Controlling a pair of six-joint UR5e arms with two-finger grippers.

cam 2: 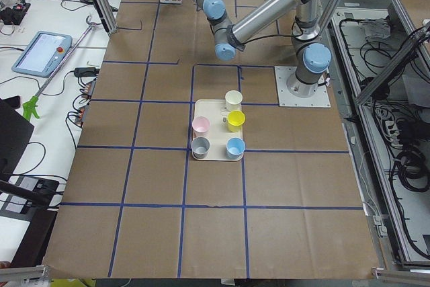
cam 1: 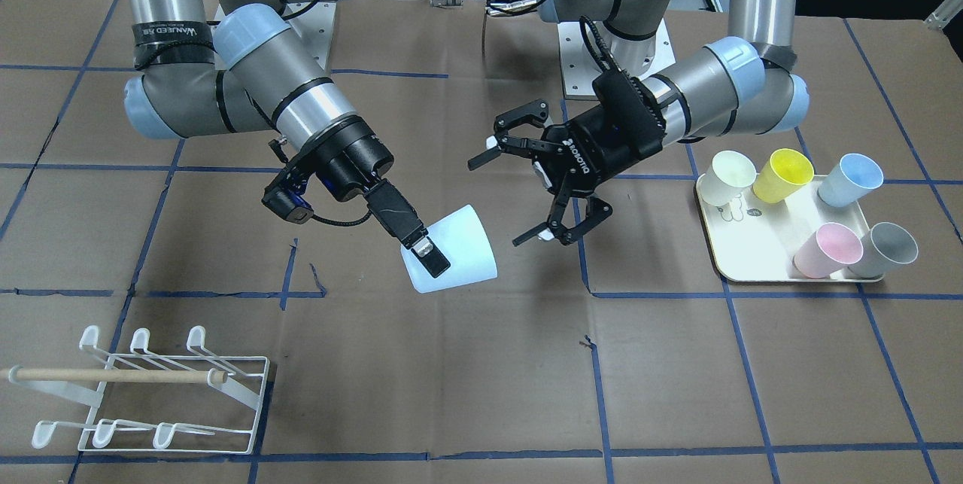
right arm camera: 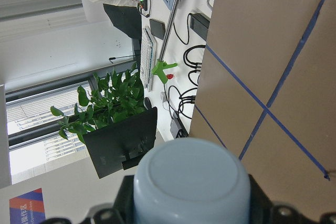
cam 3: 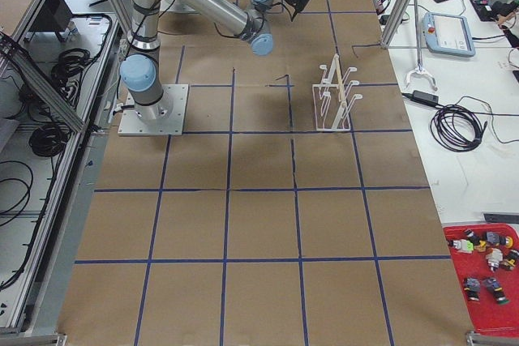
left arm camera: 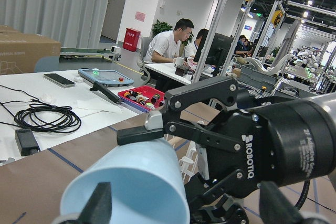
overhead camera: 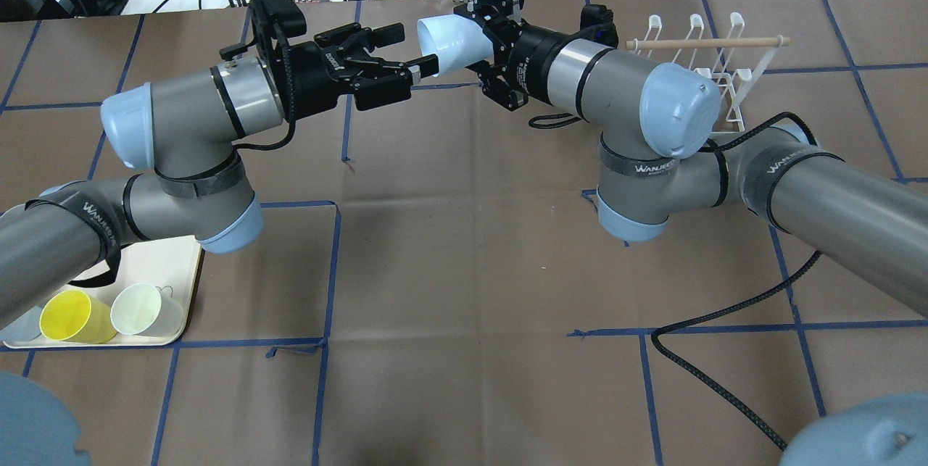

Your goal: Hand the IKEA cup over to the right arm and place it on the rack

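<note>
My right gripper [cam 1: 426, 257] is shut on a pale blue cup [cam 1: 463, 247] and holds it tilted above the table's middle. In the overhead view the cup [overhead camera: 449, 42] has its mouth toward my left gripper [overhead camera: 406, 53] and its base toward the right wrist. The right wrist view shows the cup's base [right arm camera: 191, 177] close up. My left gripper [cam 1: 508, 194] is wide open and empty, its fingertips just off the cup's rim. The left wrist view shows the cup [left arm camera: 131, 187] behind one open finger [left arm camera: 142, 134]. The white wire rack [cam 1: 150, 394] with its wooden dowel stands apart on the right arm's side.
A cream tray [cam 1: 752, 262] on the left arm's side holds several coloured cups, such as a yellow one [cam 1: 782, 175] and a pink one [cam 1: 827, 251]. A black cable [overhead camera: 725, 321] hangs from the right arm. Blue tape lines cross the brown table cover.
</note>
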